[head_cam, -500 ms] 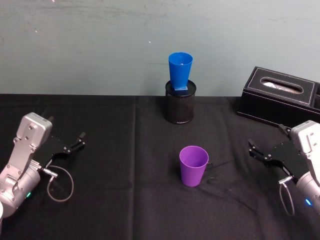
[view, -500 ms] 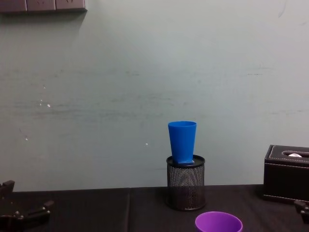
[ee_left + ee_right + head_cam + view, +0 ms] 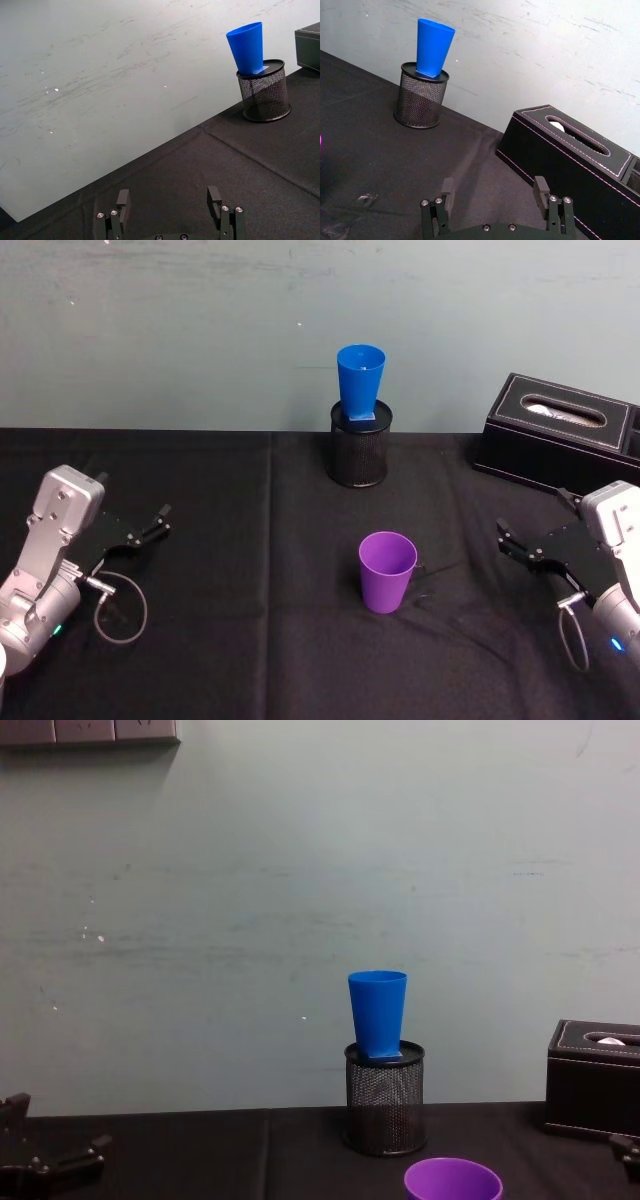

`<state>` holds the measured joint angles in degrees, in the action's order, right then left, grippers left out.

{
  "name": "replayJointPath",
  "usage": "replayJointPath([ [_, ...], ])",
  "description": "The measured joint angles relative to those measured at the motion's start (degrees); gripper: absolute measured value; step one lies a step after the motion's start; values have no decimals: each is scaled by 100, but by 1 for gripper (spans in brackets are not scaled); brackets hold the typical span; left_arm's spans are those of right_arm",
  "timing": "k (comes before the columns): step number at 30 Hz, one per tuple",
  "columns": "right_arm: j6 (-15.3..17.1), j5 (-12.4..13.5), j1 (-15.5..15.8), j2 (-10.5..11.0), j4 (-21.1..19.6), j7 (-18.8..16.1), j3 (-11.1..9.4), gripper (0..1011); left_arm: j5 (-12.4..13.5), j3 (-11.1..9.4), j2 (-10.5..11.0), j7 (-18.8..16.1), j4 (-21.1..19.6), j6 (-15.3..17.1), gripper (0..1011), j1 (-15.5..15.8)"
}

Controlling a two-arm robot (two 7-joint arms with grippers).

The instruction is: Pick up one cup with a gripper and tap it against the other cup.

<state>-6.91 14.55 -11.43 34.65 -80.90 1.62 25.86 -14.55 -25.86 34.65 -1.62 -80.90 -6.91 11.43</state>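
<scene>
A black wire-mesh pen holder (image 3: 359, 455) stands at the far side of the black-clothed desk (image 3: 250, 640), close to the wall. The blue tumbler (image 3: 360, 383) sits upright on top of the holder, with its narrow base on the holder's flat, closed top and its wide rim up. The purple tumbler (image 3: 387, 570) stands upright on the desk, open end up. It is nearer the robot than the holder, a little to the holder's right and well apart from it. Nothing touches it.

The left pincer (image 3: 168, 200) hangs low over the desk, well to the left of the holder and nearer the robot; its fingers are spread apart and hold nothing. The right pincer (image 3: 492, 192) is placed likewise well to the holder's right, also spread and unladen. A black tissue box (image 3: 560, 430) lies to the right of the holder.
</scene>
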Motion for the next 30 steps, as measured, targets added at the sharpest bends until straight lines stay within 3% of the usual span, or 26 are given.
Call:
replayJointPath([
  [30,0,0,0,0,0,0,0,1000,0,0,0,0,0,0,1011,0],
])
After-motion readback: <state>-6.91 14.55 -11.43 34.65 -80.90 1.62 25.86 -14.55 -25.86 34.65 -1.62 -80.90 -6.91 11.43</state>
